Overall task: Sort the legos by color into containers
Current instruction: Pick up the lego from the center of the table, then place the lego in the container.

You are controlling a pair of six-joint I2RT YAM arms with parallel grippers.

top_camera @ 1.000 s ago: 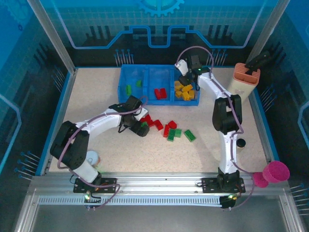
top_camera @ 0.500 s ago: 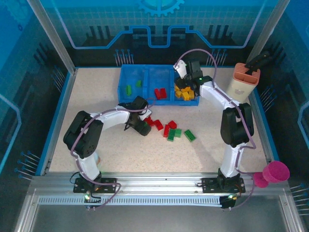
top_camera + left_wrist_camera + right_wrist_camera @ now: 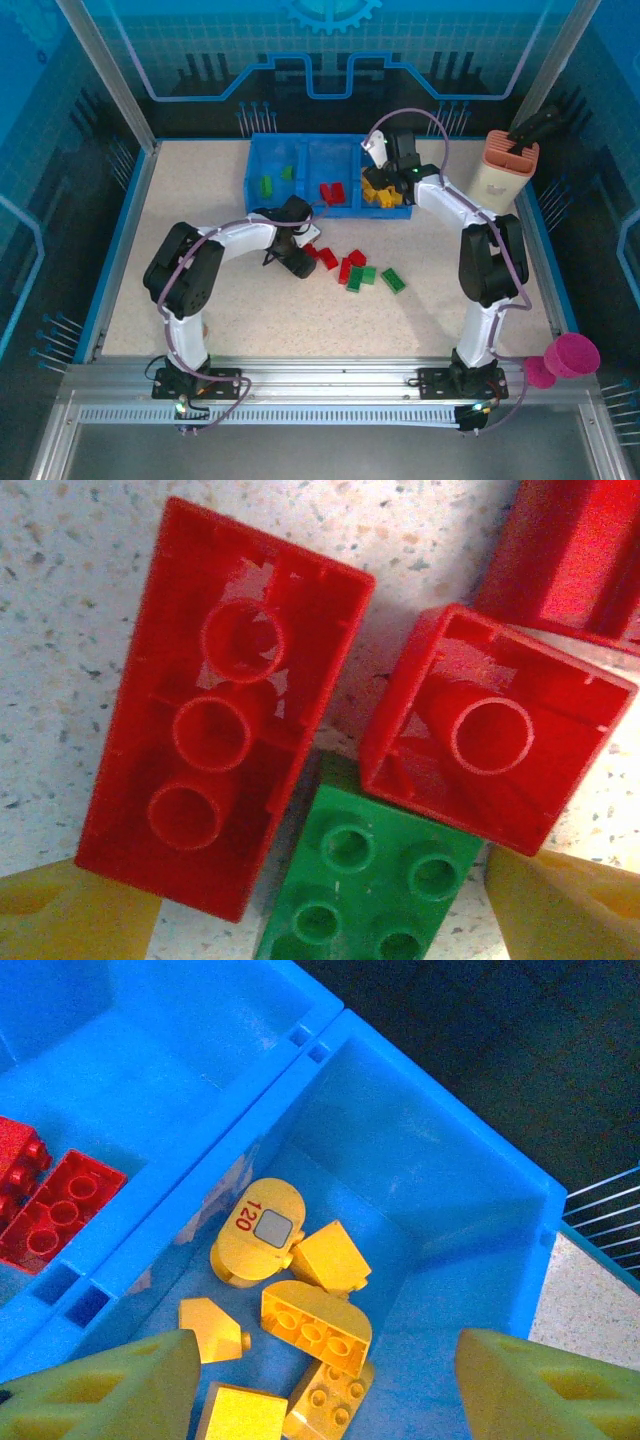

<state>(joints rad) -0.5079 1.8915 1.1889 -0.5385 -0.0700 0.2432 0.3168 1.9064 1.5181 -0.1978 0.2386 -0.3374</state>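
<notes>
The blue tray point(image 3: 320, 152) holds green legos point(image 3: 266, 185) in its left container, red legos point(image 3: 332, 192) in the middle one and yellow legos point(image 3: 378, 195) in the right one. Loose red point(image 3: 350, 265) and green legos point(image 3: 393, 280) lie on the table in front of it. My left gripper point(image 3: 298, 262) is low at the left end of that pile, open, its fingers point(image 3: 70, 920) on either side of a green lego point(image 3: 370, 880) wedged between a long red lego point(image 3: 220, 710) and a square red one point(image 3: 495, 725). My right gripper point(image 3: 320, 1400) hangs open and empty over the yellow legos point(image 3: 315, 1325).
A tall beige-and-salmon holder point(image 3: 510, 165) stands at the right end of the tray. A pink cup point(image 3: 572, 355) sits off the table's front right corner. Raised blue edging point(image 3: 118, 240) borders the table.
My left arm's elbow has swung right while its gripper stayed at the pile. My right gripper has risen over the yellow container.
</notes>
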